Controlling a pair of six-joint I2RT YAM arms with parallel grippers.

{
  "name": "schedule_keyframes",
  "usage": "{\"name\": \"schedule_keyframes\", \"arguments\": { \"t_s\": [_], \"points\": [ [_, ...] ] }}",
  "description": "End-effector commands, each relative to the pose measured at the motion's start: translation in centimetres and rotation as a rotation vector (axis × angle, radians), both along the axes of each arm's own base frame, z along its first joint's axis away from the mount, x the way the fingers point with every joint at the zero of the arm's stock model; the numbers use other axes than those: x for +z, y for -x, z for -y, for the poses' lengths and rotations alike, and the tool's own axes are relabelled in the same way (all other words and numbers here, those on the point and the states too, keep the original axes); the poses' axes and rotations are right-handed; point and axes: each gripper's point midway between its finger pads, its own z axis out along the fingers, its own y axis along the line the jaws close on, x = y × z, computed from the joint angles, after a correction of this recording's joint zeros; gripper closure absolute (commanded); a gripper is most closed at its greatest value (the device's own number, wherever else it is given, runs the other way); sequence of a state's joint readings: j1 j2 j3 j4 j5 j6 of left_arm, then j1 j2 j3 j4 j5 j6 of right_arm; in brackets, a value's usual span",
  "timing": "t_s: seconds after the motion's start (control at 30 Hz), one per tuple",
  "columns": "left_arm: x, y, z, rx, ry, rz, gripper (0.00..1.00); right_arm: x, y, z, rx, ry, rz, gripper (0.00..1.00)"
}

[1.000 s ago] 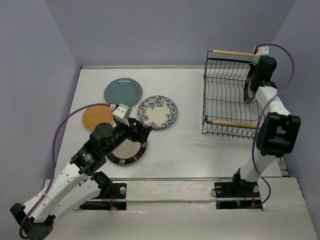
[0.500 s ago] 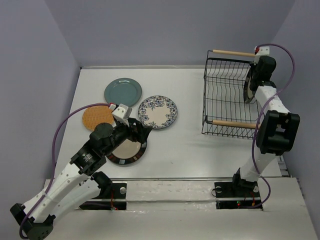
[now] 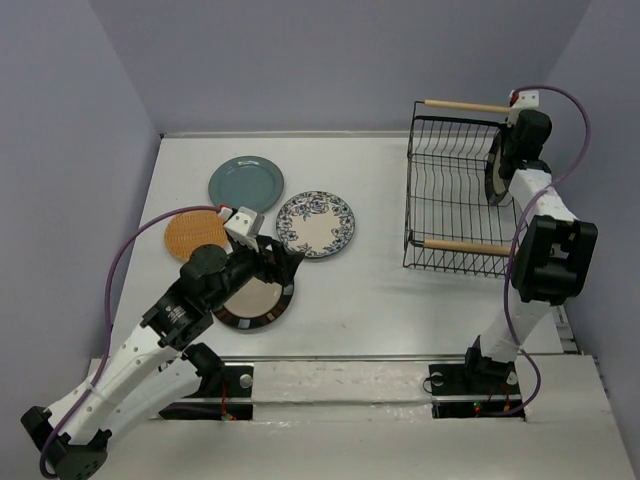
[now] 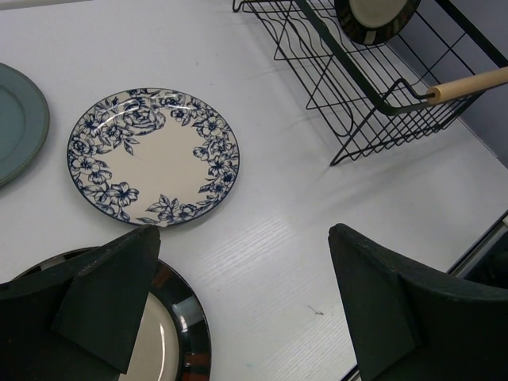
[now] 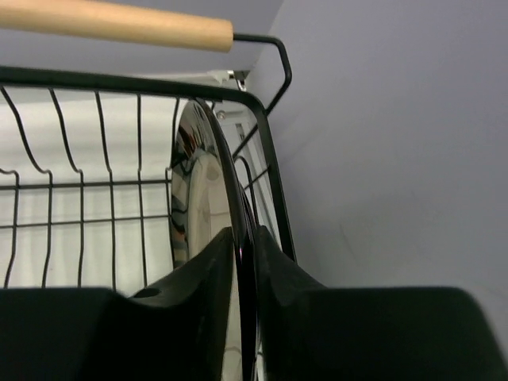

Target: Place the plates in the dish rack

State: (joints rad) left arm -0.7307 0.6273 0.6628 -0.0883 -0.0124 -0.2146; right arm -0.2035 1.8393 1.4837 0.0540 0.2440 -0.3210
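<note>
While dish rack [image 3: 445,200] holds striped plate [image 5: 194,202], upright

The dish rack [image 3: 452,190] stands on the table [image 3: 370,290], with the standing plate [image 3: 492,188] inside at its right end. Well left of the rack lie four more: the nearest plate [image 3: 315,224], the rear plate [image 3: 246,184] farther left, the leftmost plate [image 3: 192,232], and the front plate [image 3: 265,302].

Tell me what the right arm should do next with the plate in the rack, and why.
Probably open the right tool and draw it straight back. The striped-rim plate already stands on edge inside the dish rack, beside its end wall, with the tool closed on its rim, so it looks ready to release.
</note>
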Motion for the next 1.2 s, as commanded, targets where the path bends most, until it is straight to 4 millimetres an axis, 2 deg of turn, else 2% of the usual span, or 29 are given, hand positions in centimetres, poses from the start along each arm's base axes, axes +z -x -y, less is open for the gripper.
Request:
{"name": "schedule_keyframes", "arguments": {
  "t_s": [0.0, 0.07, 0.13, 0.27, 0.4, 0.47, 0.57, 0.6, 0.63, 0.67, 0.77, 0.8, 0.83, 0.87, 0.9, 0.93, 0.97, 1.03, 1.07, 1.1, 1.13, 1.17],
  "points": [
    [2.9, -0.5, 0.1, 0.005, 0.042, 0.063, 0.01, 5.8, -2.3, 0.3, 0.003, 0.001, 0.217, 0.67],
    [2.7, -0.6, 0.1, 0.007, 0.040, 0.059, 0.01, 6.0, -2.5, 0.5, -0.003, -0.001, 0.222, 0.56],
    [2.7, -0.7, 0.0, 0.008, 0.040, 0.059, 0.01, 6.4, -2.5, 0.6, -0.015, -0.002, 0.230, 0.50],
    [2.8, -0.9, -0.1, 0.018, 0.044, 0.060, 0.01, 8.5, -2.1, 0.6, -0.030, -0.012, 0.269, 0.30],
    [2.9, -0.7, 0.1, -0.005, 0.051, 0.060, 0.01, 11.8, -1.3, 0.2, -0.032, -0.057, 0.322, 0.20],
    [3.0, -0.8, 0.0, -0.002, 0.054, 0.063, 0.01, 13.8, -0.5, -0.8, -0.008, -0.119, 0.358, 0.18],
    [3.1, -0.9, -0.3, 0.006, 0.060, 0.067, 0.01, 14.5, 0.2, -3.4, 0.018, -0.188, 0.363, 0.15],
    [3.3, -1.0, -0.4, 0.011, 0.063, 0.068, 0.01, 16.0, 0.7, -6.0, 0.064, -0.221, 0.397, 0.15],
    [3.3, -1.0, -0.5, 0.014, 0.065, 0.069, 0.01, 15.6, 0.9, -7.5, 0.085, -0.240, 0.389, 0.15],
    [3.3, -1.2, -0.7, 0.021, 0.065, 0.069, 0.01, 16.0, 1.6, -11.4, 0.141, -0.279, 0.376, 0.15],
    [3.3, -1.5, -1.1, 0.044, 0.067, 0.067, 0.01, 15.6, 2.8, -19.1, 0.268, -0.356, 0.350, 0.18],
    [3.4, -1.6, -1.3, 0.055, 0.069, 0.067, 0.01, 14.7, 3.3, -22.1, 0.325, -0.386, 0.319, 0.21],
    [3.5, -1.8, -1.8, 0.083, 0.072, 0.068, 0.01, 14.3, 4.5, -27.3, 0.423, -0.417, 0.283, 0.27],
    [3.5, -2.2, -2.5, 0.127, 0.071, 0.069, 0.01, 13.1, 5.3, -30.4, 0.491, -0.486, 0.242, 0.42],
    [3.6, -2.3, -3.0, 0.149, 0.075, 0.072, 0.01, 12.2, 6.8, -34.4, 0.576, -0.533, 0.195, 0.47],
    [3.7, -2.7, -4.0, 0.203, 0.076, 0.077, 0.01, 11.4, 7.6, -36.7, 0.622, -0.577, 0.163, 0.54],
    [3.8, -2.9, -4.6, 0.236, 0.078, 0.078, 0.01, 10.7, 8.6, -39.0, 0.664, -0.652, 0.127, 0.69],
    [4.1, -3.1, -5.8, 0.301, 0.092, 0.082, 0.01, 9.0, 10.1, -42.3, 0.700, -0.696, 0.061, 0.79],
    [4.2, -3.4, -6.9, 0.363, 0.096, 0.089, 0.01, 7.8, 11.4, -45.4, 0.743, -0.715, 0.017, 0.84],
    [4.5, -3.4, -7.6, 0.391, 0.107, 0.096, 0.01, 7.3, 11.9, -46.9, 0.749, -0.738, -0.010, 0.89],
    [4.7, -3.5, -8.1, 0.419, 0.115, 0.100, 0.01, 6.3, 12.4, -48.2, 0.752, -0.748, -0.035, 0.91],
    [4.7, -3.7, -8.8, 0.455, 0.124, 0.101, 0.01, 4.7, 13.2, -50.3, 0.755, -0.768, -0.079, 0.93]
  ]
}}
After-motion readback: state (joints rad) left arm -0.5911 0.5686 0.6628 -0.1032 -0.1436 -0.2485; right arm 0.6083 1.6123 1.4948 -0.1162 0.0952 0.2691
